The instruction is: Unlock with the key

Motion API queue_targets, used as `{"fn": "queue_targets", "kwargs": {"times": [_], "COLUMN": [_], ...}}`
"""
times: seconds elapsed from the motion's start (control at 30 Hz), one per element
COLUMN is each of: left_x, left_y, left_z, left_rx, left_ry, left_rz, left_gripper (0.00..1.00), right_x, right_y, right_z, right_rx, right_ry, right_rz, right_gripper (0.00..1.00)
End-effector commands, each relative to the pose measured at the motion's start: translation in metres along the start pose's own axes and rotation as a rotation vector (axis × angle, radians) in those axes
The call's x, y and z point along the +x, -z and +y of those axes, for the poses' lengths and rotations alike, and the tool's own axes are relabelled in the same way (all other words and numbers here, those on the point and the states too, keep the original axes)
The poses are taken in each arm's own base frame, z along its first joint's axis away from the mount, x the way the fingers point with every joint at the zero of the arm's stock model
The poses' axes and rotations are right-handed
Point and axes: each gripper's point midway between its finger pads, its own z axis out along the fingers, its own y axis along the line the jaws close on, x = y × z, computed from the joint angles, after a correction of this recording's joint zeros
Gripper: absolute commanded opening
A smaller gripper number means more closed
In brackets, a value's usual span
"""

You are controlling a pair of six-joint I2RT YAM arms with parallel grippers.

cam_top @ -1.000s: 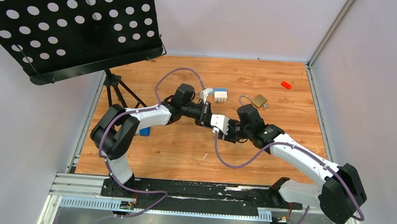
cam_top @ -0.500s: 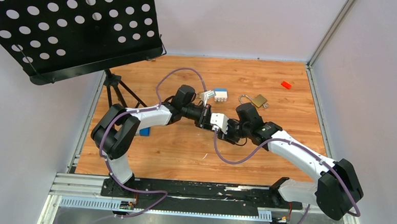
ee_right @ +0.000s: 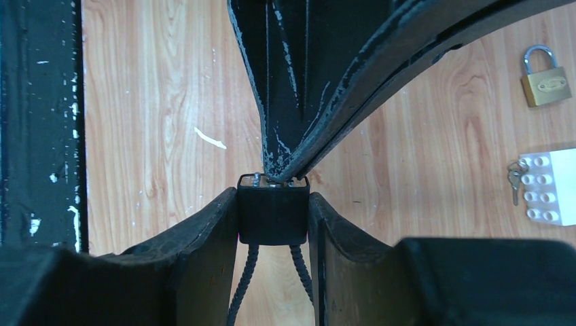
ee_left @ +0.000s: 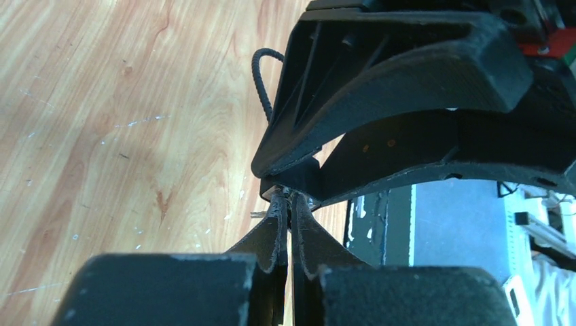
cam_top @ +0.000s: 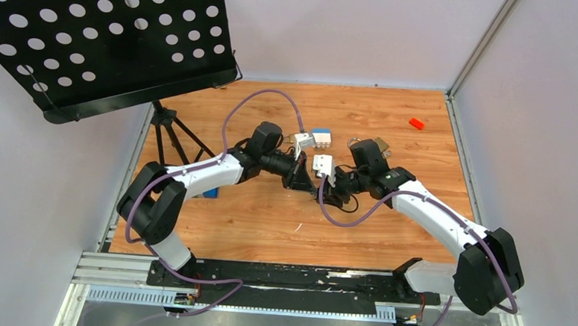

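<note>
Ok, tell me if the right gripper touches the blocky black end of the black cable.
Touching. In the right wrist view, the right gripper clamps the blocky black cable end on both sides, no gap.

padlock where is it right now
In the right wrist view the padlock lies on the table at the top right, apart from the white block just below it.
</note>
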Motion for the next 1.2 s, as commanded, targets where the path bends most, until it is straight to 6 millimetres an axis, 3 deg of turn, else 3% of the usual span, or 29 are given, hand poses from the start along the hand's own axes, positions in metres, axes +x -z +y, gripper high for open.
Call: {"fn": "queue_targets", "kwargs": {"times": [0.0, 0.33, 0.57, 0.83, 0.9, 1.17], "left_x": [-0.001, -0.003, 0.007, 0.004, -0.001, -0.031], "left_y": [0.006, 0.017, 0.021, 0.026, 0.028, 0.043], "left_z": [-0.005, -0.027, -0.044, -0.048, -0.048, -0.045], "left_rx": [-0.022, -0.003, 0.05, 0.042, 0.019, -0.034], "left_ry": [-0.172, -0.475, -0.712, -0.769, -0.743, -0.487], "left_rz": [0.0, -0.034, -0.008, 0.009, 0.005, -0.064], "left_gripper": [0.0, 0.0, 0.0, 0.0, 0.07, 0.51], "right_x": [-0.041, -0.04, -0.033, -0.029, -0.027, -0.018], "right_y": [0.004, 0.0, -0.006, -0.008, -0.008, -0.006], "right_z": [0.0, 0.005, 0.01, 0.01, 0.009, 0.0], "right_rx": [-0.07, -0.142, -0.207, -0.215, -0.203, -0.126], "right_ry": [0.027, -0.051, -0.104, -0.113, -0.105, -0.058], "right_rz": [-0.14, -0.165, -0.162, -0.153, -0.143, -0.107], "right_gripper": [0.0, 0.0, 0.0, 0.0, 0.0, 0.0]}}
